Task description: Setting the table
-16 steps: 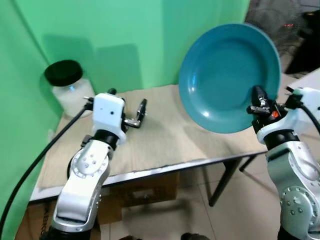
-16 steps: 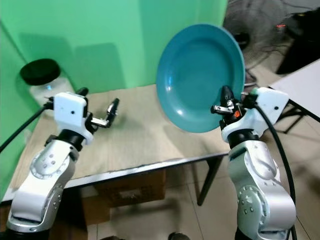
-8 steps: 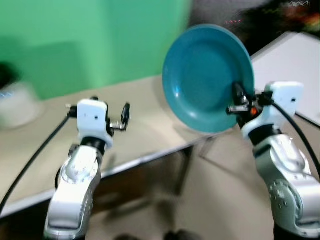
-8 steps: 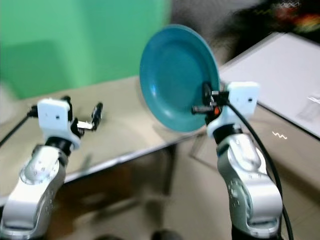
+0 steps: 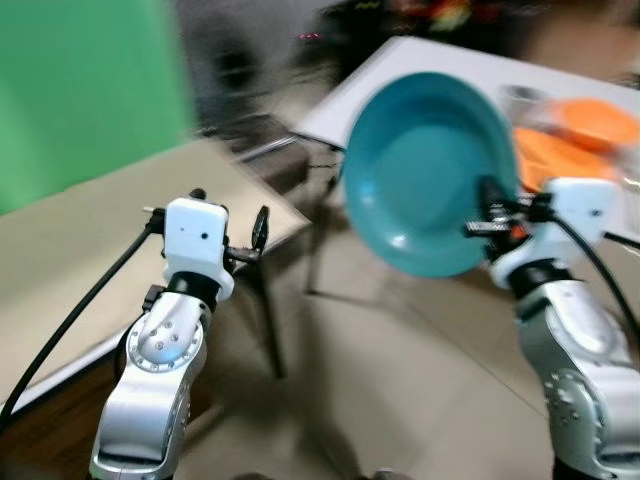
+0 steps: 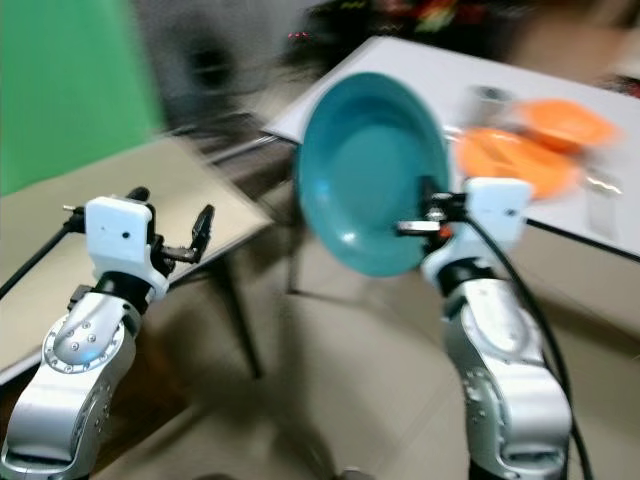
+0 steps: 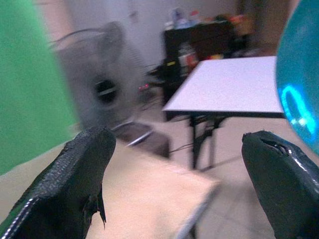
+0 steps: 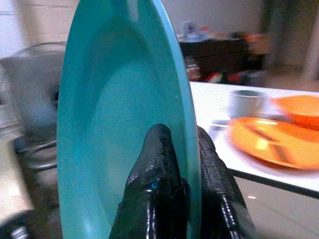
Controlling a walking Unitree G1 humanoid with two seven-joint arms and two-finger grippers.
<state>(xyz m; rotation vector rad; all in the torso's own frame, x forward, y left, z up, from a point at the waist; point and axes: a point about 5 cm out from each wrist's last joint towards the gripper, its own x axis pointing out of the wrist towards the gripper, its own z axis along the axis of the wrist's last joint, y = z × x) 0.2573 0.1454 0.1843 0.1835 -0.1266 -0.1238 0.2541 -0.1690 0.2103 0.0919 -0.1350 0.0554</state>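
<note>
The right gripper [image 5: 490, 205] clamps the rim of a teal plate [image 5: 425, 170], holding it upright in the air above the tiled floor [image 5: 400, 380], its hollow facing the robot; the left gripper [image 5: 255, 232] hovers with fingers spread and nothing between them, over the corner of a beige table [image 5: 70, 240]; behind the plate stands a white table [image 6: 400, 60] bearing an orange plate [image 6: 515, 160], an orange bowl [image 6: 570, 120] and a grey cup [image 6: 487, 102]; the view is blurred.

You see one teal plate [image 5: 430, 170], upright; two orange dishes — flat orange plate [image 8: 276, 144], orange bowl [image 8: 299, 109] behind it; one grey cup [image 8: 244, 103]; two tables — white table [image 7: 234, 84], beige table [image 5: 90, 230]; one fan [image 7: 102, 84]; two grippers — left gripper [image 7: 174, 174], right gripper [image 8: 182, 172]
</note>
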